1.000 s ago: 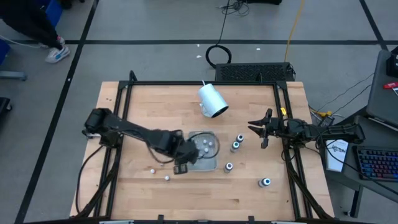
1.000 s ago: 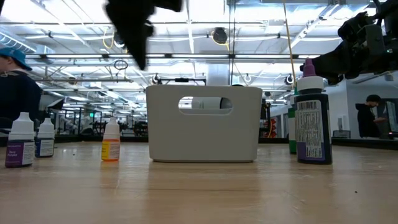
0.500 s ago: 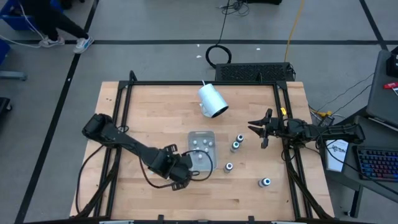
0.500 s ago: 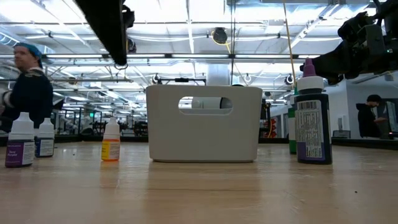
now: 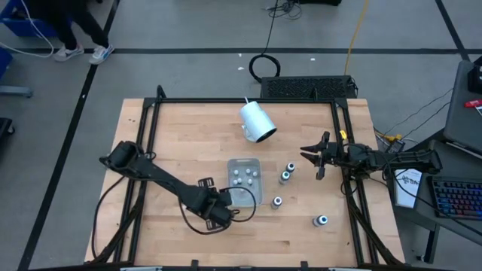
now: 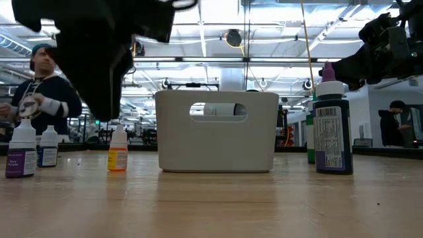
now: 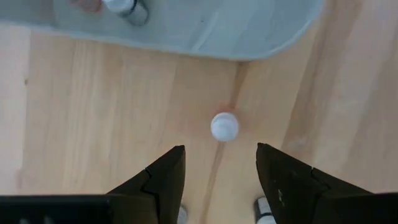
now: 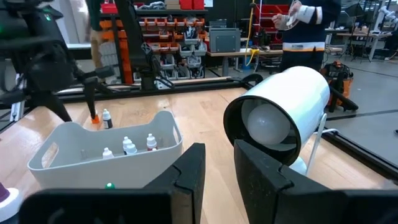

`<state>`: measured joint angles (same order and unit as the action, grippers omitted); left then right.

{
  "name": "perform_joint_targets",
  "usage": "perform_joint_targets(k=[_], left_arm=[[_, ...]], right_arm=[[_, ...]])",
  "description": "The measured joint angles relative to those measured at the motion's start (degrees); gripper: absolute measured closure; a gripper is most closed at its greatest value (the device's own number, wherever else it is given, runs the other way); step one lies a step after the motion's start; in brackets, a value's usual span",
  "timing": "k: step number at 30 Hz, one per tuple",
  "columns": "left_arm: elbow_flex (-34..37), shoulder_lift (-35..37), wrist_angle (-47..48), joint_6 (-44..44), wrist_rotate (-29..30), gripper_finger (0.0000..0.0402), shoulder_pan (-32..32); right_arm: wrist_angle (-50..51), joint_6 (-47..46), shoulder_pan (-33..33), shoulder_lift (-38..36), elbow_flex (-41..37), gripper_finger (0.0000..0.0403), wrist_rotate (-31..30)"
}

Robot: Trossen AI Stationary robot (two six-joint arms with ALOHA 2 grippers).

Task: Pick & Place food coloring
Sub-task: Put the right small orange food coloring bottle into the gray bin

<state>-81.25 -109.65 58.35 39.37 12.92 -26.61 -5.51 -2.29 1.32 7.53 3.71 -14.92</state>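
Even overhead light is cast on the desk (image 5: 301, 226) with faint shadows, while the near arm is blurred into a dark silhouette at desk level.

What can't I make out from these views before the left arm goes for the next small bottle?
- High view: the left gripper covers the small bottles under it.
- Left wrist view: only the white cap of the middle bottle shows, so its label is unseen; the tray is cut off by the picture's edge.
- Low view: the left arm's dark blur hides part of the room behind it, and the tray wall hides the bottles inside.
- High view: bottle colours are too small to tell.
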Motion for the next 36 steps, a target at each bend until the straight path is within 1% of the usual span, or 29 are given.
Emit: perform_joint_targets(k=[4,10,18,24,29,36], left_arm=[[2.95,0.00,-3.23,-0.45,-2.57,0.0206,1.31],[4.92,0.00,-6.68,-2.91,-3.90,0.0215,2.35],[5.16,0.00,-8.92,-4.50,-3.94,0.0209,3.17],[5.16,0.00,-9.01,-4.63,-5.52,0.0219,3.13],[5.16,0.00,-8.97,-4.55,-5.54,0.0226,3.13],[5.16,0.00,-9.15,-4.57,-5.43,0.0221,3.13]], right_arm=[[-0.01,-0.01,0.01,0.00,0.01,0.0325,0.00],[-0.01,0.01,0.02,0.00,0.00,0.0325,0.00],[-0.02,0.00,0.00,0.00,0.00,0.0325,0.00],[-0.01,-0.01,0.01,0.00,0.01,0.0325,0.00],[-0.01,0.01,0.02,0.00,-0.01,0.0325,0.00],[-0.02,0.00,0.01,0.00,0.01,0.0325,0.00]])
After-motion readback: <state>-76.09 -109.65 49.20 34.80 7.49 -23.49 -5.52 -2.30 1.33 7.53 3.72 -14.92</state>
